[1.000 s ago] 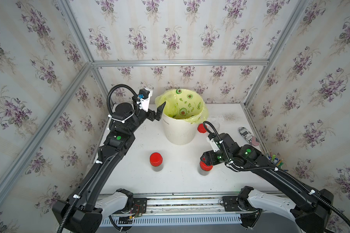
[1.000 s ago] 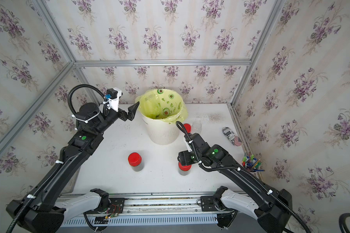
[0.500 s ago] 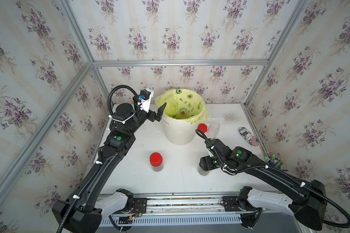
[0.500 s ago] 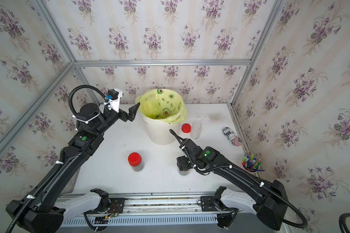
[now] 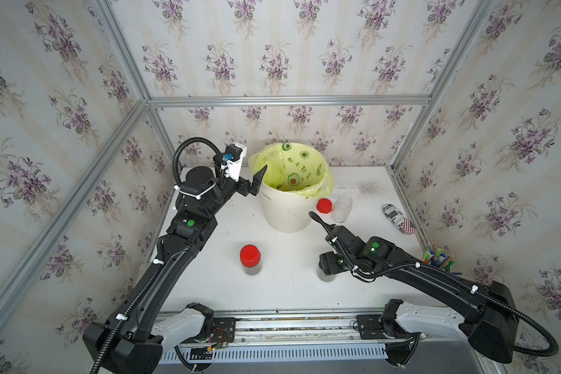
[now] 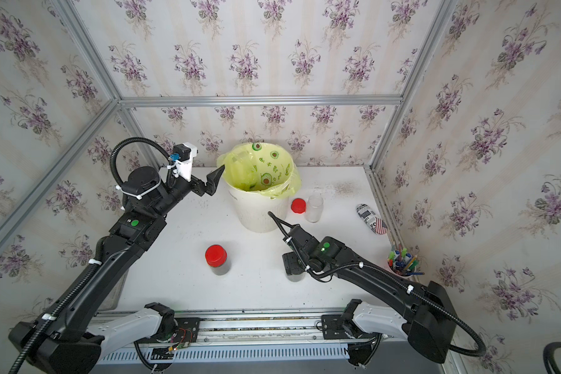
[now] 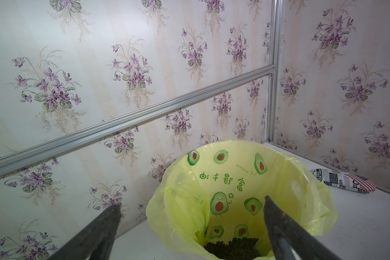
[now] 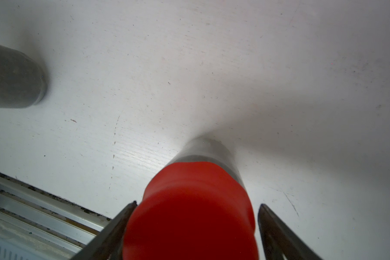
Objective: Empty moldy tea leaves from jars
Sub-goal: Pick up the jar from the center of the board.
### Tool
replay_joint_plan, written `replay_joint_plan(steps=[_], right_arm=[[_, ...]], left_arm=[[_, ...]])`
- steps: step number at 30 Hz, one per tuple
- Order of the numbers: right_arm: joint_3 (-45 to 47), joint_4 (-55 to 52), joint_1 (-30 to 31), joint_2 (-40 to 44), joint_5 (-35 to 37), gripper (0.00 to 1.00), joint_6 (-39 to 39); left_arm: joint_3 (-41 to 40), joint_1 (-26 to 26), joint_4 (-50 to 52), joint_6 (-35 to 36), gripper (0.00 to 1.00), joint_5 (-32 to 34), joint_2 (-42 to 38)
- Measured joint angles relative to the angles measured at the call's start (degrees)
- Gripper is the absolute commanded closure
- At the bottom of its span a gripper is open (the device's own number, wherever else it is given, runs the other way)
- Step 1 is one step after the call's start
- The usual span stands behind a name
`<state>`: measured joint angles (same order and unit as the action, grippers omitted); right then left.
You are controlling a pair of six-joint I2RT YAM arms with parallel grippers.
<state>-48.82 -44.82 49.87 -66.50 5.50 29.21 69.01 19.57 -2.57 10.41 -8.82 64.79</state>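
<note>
Left fingers (image 7: 99, 229) spread wide, empty, at bin (image 5: 282, 213) rim (tea leaves (image 7: 232, 247) inside). Right fingers (image 8: 113, 229) apart, straddling jar (image 8: 208, 150) lid (image 8: 189, 216) on counter (image 8: 189, 67).

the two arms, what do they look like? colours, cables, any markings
Left arm and right arm are black, boxy links on white base housings. Each bears a green dot and a black corrugated hose bound with white zip ties. The left wrist carries a white camera mount. Left gripper and right gripper have dark grey tapered fingers.

Table (image 5: 289, 291) bare between lone jar (image 5: 250, 259) and right arm (image 5: 376, 249); bin (image 5: 285, 213) blocks rear centre; pen cup (image 5: 438, 260) at edge.
</note>
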Motion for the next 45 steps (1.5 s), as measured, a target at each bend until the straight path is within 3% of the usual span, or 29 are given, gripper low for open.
replay_joint_plan(steps=[22,29,34,45], right_arm=[[0.5,2.8,0.4,-1.7,1.5,0.34,0.3],[-2.4,1.2,0.5,-0.1,1.4,0.47,0.3],[-6.3,-0.8,0.5,0.3,2.1,0.51,-0.9],[-20.1,-3.5,-0.8,-0.8,1.0,0.55,-6.8]], left_arm=[[-0.4,0.4,0.0,0.7,0.00,0.2,0.0],[0.9,0.4,1.5,1.0,0.00,-0.2,0.3],[0.9,0.4,3.1,1.5,0.01,-6.7,0.2],[-3.1,0.4,7.3,6.1,0.01,-29.3,-2.9]])
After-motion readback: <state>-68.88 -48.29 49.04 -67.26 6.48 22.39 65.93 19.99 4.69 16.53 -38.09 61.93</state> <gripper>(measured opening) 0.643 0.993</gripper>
